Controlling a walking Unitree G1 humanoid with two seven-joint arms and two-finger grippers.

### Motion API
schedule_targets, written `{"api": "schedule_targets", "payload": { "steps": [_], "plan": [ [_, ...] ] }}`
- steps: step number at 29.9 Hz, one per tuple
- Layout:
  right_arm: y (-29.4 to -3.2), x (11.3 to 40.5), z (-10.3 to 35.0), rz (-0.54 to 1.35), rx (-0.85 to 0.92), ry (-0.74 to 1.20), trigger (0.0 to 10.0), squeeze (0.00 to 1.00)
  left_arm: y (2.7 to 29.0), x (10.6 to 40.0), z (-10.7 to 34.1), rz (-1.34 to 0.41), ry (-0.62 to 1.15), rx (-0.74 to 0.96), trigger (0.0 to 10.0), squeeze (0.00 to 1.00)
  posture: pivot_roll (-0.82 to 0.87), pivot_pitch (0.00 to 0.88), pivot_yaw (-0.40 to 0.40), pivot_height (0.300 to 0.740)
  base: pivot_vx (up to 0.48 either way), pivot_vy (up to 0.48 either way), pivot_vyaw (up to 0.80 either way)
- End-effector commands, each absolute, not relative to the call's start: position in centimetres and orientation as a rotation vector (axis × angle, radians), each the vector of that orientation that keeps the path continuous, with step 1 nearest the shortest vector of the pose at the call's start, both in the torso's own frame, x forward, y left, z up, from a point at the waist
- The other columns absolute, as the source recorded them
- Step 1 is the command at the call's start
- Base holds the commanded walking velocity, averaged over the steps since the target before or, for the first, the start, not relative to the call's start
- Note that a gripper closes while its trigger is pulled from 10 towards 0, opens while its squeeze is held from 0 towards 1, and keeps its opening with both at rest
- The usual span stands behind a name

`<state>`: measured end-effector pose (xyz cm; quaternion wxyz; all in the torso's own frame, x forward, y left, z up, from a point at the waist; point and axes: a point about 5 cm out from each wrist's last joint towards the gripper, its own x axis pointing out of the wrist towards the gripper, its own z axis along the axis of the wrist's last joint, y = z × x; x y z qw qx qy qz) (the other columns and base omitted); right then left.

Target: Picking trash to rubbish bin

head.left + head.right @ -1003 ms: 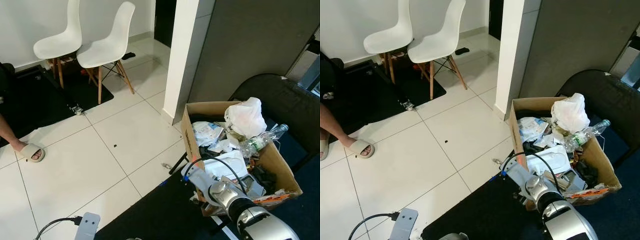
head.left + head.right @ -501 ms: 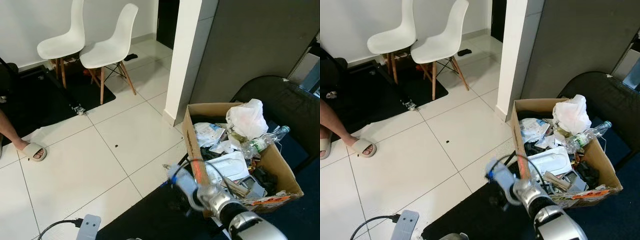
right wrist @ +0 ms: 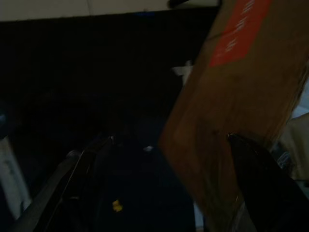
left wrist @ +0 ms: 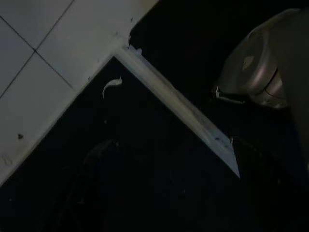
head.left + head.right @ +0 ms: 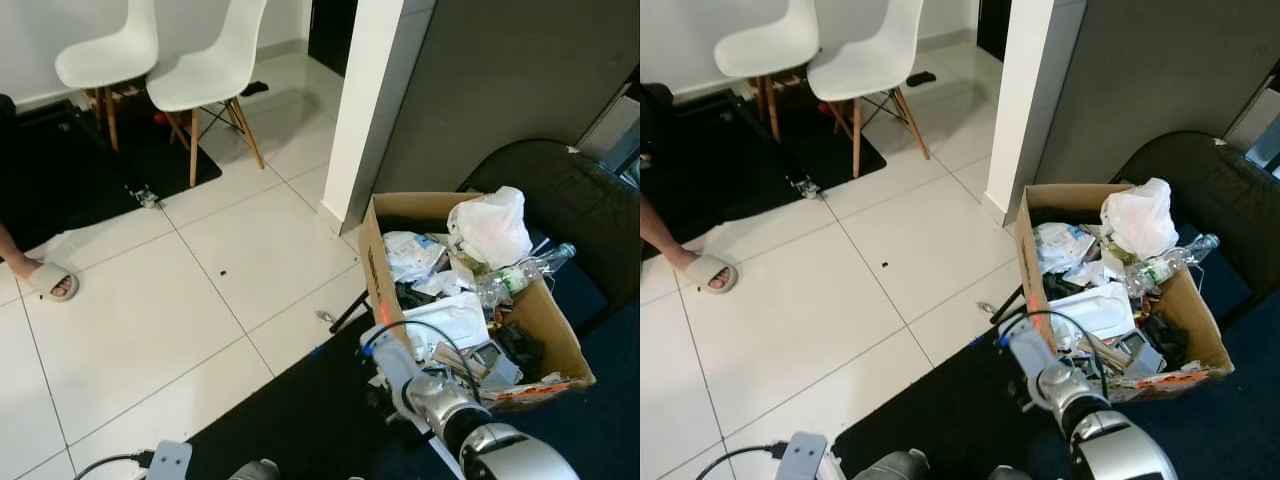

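Trash already heaps the open brown cardboard box (image 5: 556, 345) at lower right of the head view — your right gripper (image 3: 169, 183), fingers spread wide and empty, is just outside its left wall, so closing or pushing may snag it and tip it.

Two white chairs (image 5: 150, 70) beside a pillar (image 5: 365, 100).
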<state>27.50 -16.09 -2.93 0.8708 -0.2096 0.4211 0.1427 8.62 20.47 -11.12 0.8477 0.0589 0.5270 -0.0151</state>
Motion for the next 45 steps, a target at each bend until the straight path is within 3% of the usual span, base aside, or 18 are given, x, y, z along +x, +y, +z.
{"api": "schedule_targets", "payload": {
  "steps": [1,3,9,16,20,21,22,23,28,29,33,39,45],
  "plan": [
    [-17.2,27.7,-2.7,0.195,-0.452,0.864,10.0,0.0,20.1,7.1,-11.5,-0.048,1.159,0.118,10.0,0.0,0.19,0.176,-0.107,0.74,0.0,0.0,0.0],
    [-18.7,29.0,-1.4,0.036,-0.466,0.791,10.0,0.0,20.3,6.8,-11.5,-0.038,1.161,0.12,10.0,0.0,0.2,0.181,-0.11,0.74,0.0,0.0,0.0],
    [-19.9,30.6,0.4,-0.093,-0.463,0.697,10.0,0.0,20.5,7.2,-11.4,-0.035,1.145,0.124,10.0,0.0,0.2,0.18,-0.11,0.74,0.0,0.0,0.0],
    [-19.8,31.5,1.4,-0.114,-0.371,0.636,10.0,0.0,20.6,7.9,-11.2,-0.04,1.124,0.13,10.0,0.0,0.2,0.176,-0.107,0.74,0.0,0.0,0.0],
    [-17.9,31.7,1.3,0.006,-0.178,0.605,10.0,0.0,20.7,8.2,-11.2,-0.041,1.12,0.135,10.0,0.0,0.19,0.163,-0.102,0.74,0.0,0.0,0.0],
    [-16.3,31.8,1.5,0.114,0.087,0.554,10.0,0.0,20.8,8.5,-11.1,-0.042,1.117,0.139,10.0,0.0,0.19,0.151,-0.094,0.74,0.0,0.0,0.0],
    [-16.3,31.8,1.5,0.114,0.087,0.554,10.0,0.0,20.8,8.5,-11.1,-0.042,1.117,0.139,10.0,0.0,0.19,0.151,-0.094,0.74,0.0,0.0,0.0],
    [-15.7,31.9,2.1,0.196,0.297,0.477,10.0,0.0,20.9,8.7,-11.0,-0.043,1.114,0.143,10.0,0.0,0.19,0.146,-0.091,0.74,0.0,0.0,0.0],
    [-14.7,31.8,2.8,0.368,0.511,0.405,10.0,0.0,21.2,9.3,-10.9,-0.046,1.108,0.153,10.0,0.0,0.18,0.124,-0.071,0.74,0.0,0.0,0.0],
    [-14.0,31.2,2.7,0.501,0.518,0.409,10.0,0.0,21.3,9.6,-10.8,-0.058,1.107,0.167,10.0,0.0,0.16,0.108,-0.055,0.74,0.0,0.0,0.0],
    [-13.6,29.4,1.1,0.643,0.414,0.489,10.0,0.0,21.4,10.3,-10.7,-0.079,1.105,0.187,10.0,0.0,0.14,0.086,-0.041,0.74,0.0,0.0,0.2],
    [-13.6,26.9,-1.4,0.718,0.235,0.628,10.0,0.0,21.3,11.4,-10.4,-0.096,1.086,0.201,10.0,0.0,0.13,0.067,-0.028,0.74,0.0,0.0,0.8],
    [-15.7,21.4,-6.1,0.682,-0.06,0.97,10.0,0.0,21.5,12.5,-10.1,-0.103,1.073,0.216,10.0,0.0,0.13,0.032,-0.017,0.74,0.0,0.0,0.79]
  ]
}}
